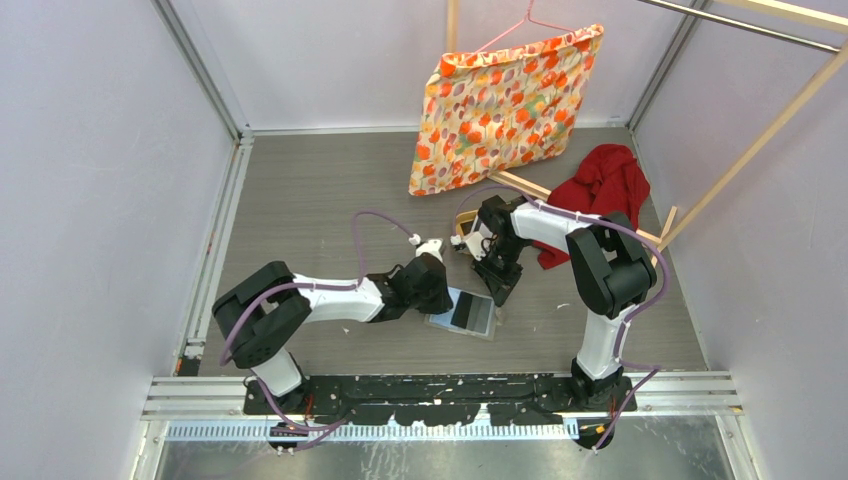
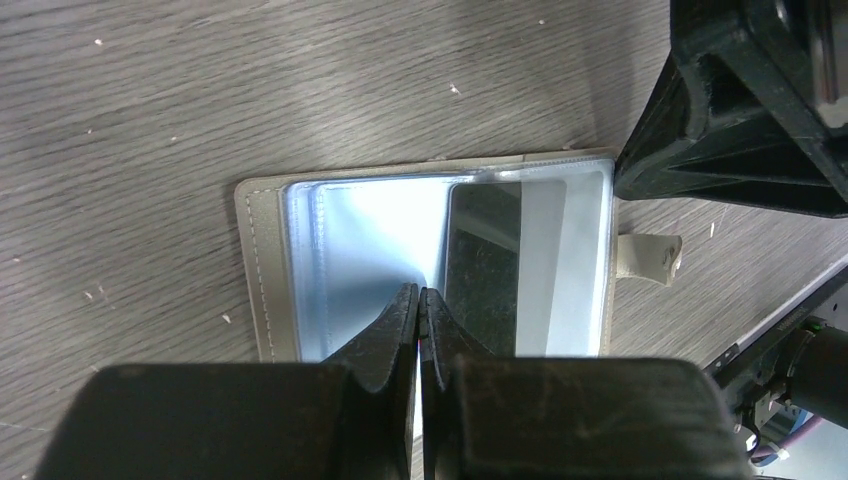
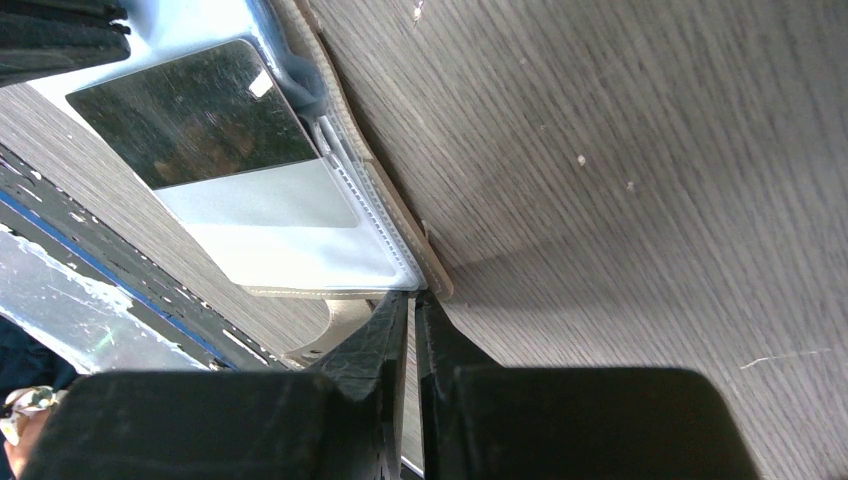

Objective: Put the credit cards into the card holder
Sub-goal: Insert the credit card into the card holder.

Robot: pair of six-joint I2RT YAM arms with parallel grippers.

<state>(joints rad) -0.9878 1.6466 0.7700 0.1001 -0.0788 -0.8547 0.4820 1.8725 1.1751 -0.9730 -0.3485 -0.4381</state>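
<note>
Left gripper point(image 2: 420, 295) fingers pressed together, tips down over the clear pocket of the card holder point(image 2: 262, 270); cannot tell if a plastic leaf is caught between them. Right gripper point(image 3: 410, 300) nearly closed, looks nipped on the holder's cover corner beside the strap tab point(image 3: 335, 325). Holder lies open flat on the table point(image 2: 150, 110) between both grippers, near the arm bases; one black card point(image 2: 480, 265) sits in a pocket, other cards not seen. Judgement: holder is light and floppy and slides unless pinned, so hold the stitched cover edge; pocket film is thin and slick, lift at its lip; cards are stiff and slippery, pinch a short edge
</note>
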